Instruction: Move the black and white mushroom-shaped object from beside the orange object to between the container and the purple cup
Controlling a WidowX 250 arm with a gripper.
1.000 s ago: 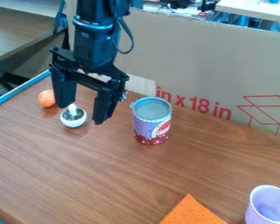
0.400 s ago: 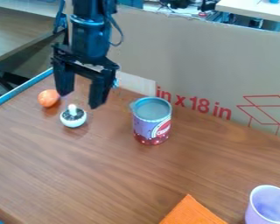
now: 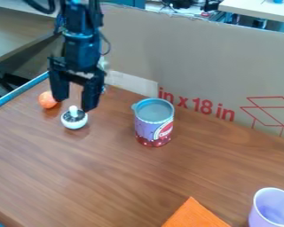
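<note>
The black gripper [image 3: 74, 104] hangs at the upper left with its two fingers spread apart, nothing held between them. Just below the fingertips sits a small round white object [image 3: 74, 119] with a dark speckled top and a white knob. An orange ball [image 3: 48, 99] lies to its left, close beside the left finger. To the right of the gripper stands a purple and red can [image 3: 154, 126] with a grey-blue top.
An orange cloth [image 3: 195, 214] lies at the front edge of the wooden table [image 3: 108, 177], with a lilac cup [image 3: 271, 209] at the front right. A cardboard panel [image 3: 198, 57] stands along the back; a blue strip [image 3: 20, 92] edges the left.
The gripper has moved left and farther back, away from the can, and its fingers stand somewhat closer together in view. The objects on the table have stayed where they were.
</note>
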